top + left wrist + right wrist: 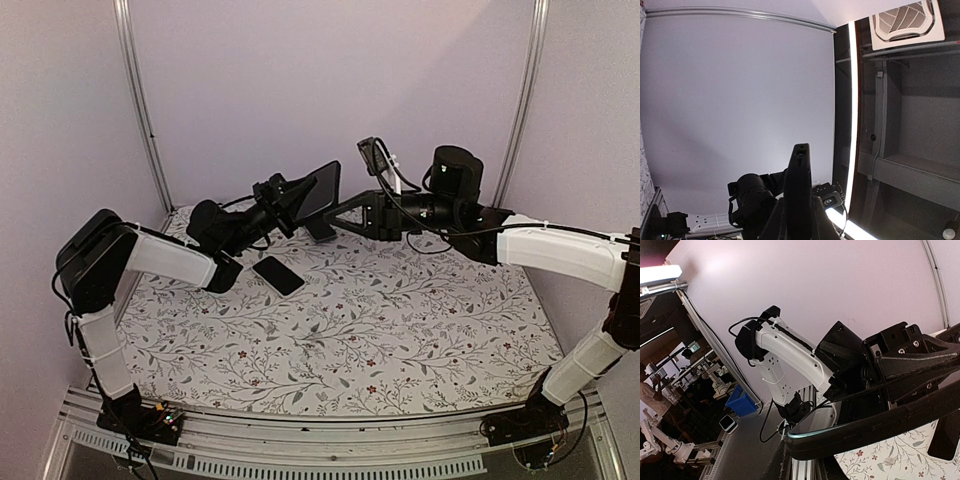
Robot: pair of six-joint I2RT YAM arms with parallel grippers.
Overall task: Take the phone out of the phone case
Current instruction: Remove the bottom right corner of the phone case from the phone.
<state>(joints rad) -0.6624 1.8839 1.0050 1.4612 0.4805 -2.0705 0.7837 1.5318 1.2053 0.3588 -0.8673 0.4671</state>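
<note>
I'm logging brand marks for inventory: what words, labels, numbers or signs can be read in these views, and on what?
No text can be read in any view.
phone case, held up between the arms: no marking visible.
phone lying on the table: dark, nothing written shows.
small lit device far behind in the right wrist view: too small to read.

Soft, even overhead light leaves faint shadows on the surface point(400, 340). Both wrist views bend at the edges, and a bright strip point(854, 125) glares.
</note>
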